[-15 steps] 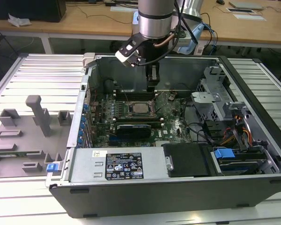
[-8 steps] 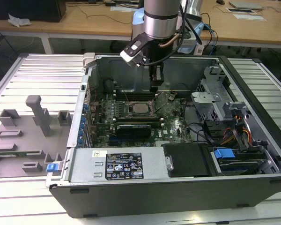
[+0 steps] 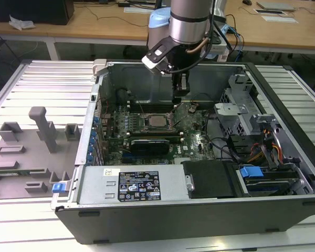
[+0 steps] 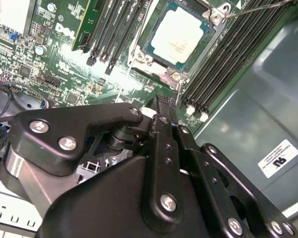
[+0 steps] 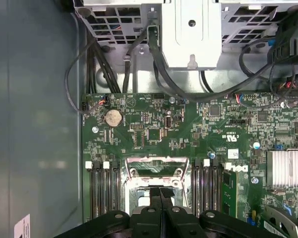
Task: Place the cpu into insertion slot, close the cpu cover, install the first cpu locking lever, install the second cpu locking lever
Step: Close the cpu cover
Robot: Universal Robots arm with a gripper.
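- Closing the cpu cover looks like our step; can't tell if it's lying flat yet.
- The cpu already sits in its socket.
- Gripper hovers just beside it, jaws pressed together, holding nothing. We'd push on frame metal only, never the chip.

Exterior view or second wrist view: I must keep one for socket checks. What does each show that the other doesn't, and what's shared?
The exterior view adds the whole open computer case, the grey fixture tray at the exterior view's left and the arm. The second wrist view adds the screws at the socket corners and a white label on the case wall. Both share the cpu lying in its socket, the green motherboard and the gripper.
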